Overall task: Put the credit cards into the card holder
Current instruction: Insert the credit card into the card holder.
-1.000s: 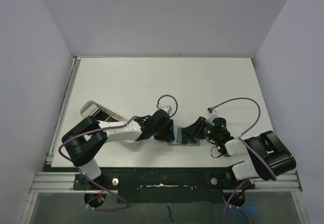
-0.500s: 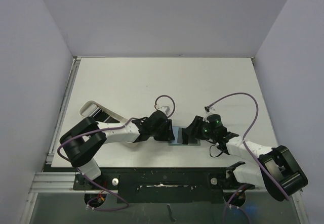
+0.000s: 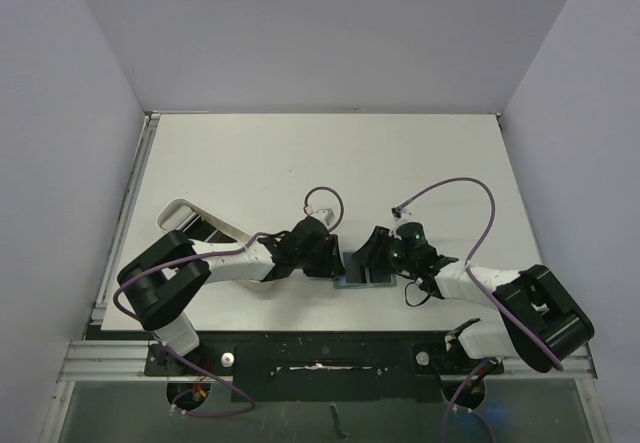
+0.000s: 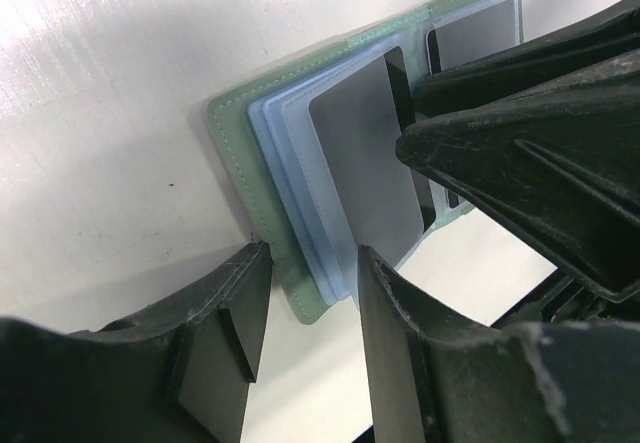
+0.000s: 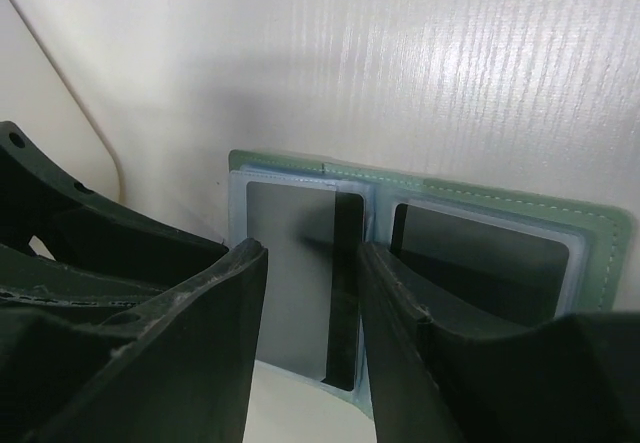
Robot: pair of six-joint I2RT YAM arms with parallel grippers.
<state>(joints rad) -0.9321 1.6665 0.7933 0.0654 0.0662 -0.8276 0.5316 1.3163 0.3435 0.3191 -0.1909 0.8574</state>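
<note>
The card holder (image 3: 352, 277) lies open on the table between both grippers, sage green outside (image 4: 238, 153), light blue inside. One dark credit card (image 4: 362, 163) sits in a slot of one half, a second credit card (image 4: 474, 29) in the other half. Both show in the right wrist view, one card (image 5: 295, 263) between my fingers and the other card (image 5: 485, 258) to the right. My left gripper (image 4: 305, 308) is open and empty, its jaws either side of the holder's near corner. My right gripper (image 5: 312, 323) is open and empty, low over the first card.
A white oblong tray (image 3: 188, 217) lies at the left under the left arm. The two grippers (image 3: 335, 260) (image 3: 373, 259) nearly touch over the holder. The table's front edge (image 3: 330, 308) is just below the holder.
My right gripper has moved left and farther over the open holder, its arm stretching out. My left gripper has barely moved.
</note>
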